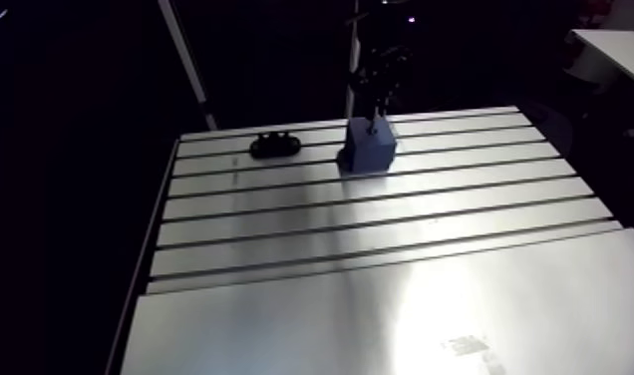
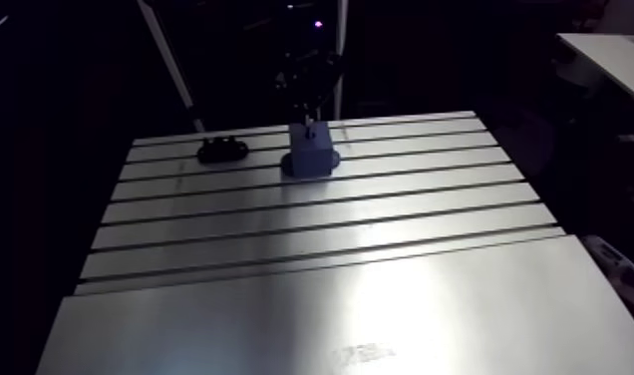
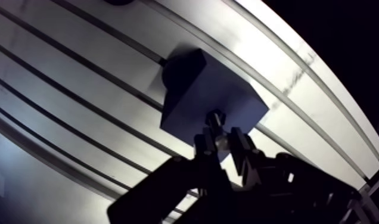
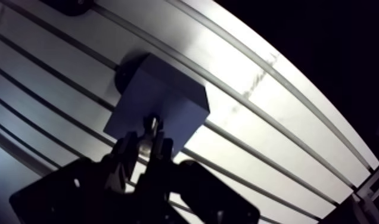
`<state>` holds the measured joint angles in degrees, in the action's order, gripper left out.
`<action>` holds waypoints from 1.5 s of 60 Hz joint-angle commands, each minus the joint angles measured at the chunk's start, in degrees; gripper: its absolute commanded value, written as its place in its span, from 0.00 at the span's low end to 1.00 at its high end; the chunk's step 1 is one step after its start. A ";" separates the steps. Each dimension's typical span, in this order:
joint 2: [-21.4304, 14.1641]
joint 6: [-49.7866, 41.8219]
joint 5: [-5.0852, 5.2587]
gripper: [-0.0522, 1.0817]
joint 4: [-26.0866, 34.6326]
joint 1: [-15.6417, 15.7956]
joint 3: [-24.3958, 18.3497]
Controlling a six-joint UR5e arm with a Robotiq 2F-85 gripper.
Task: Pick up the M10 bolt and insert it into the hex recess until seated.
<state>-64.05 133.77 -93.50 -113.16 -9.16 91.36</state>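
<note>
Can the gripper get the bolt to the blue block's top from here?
Probably yes: the gripper holds the bolt right at the blue block, with nothing visible in between.

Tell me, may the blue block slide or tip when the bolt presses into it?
The block looks squat with a wider foot, so tipping seems unlikely. On the smooth metal table it might slide if unfastened; I cannot tell. The bolt held in the gripper points at it from above, so the push is probably mostly downward.
</note>
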 commanded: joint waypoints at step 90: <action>0.12 0.05 0.02 0.78 -0.07 -0.07 -0.09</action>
<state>-63.97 133.81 -93.49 -113.16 -9.22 91.25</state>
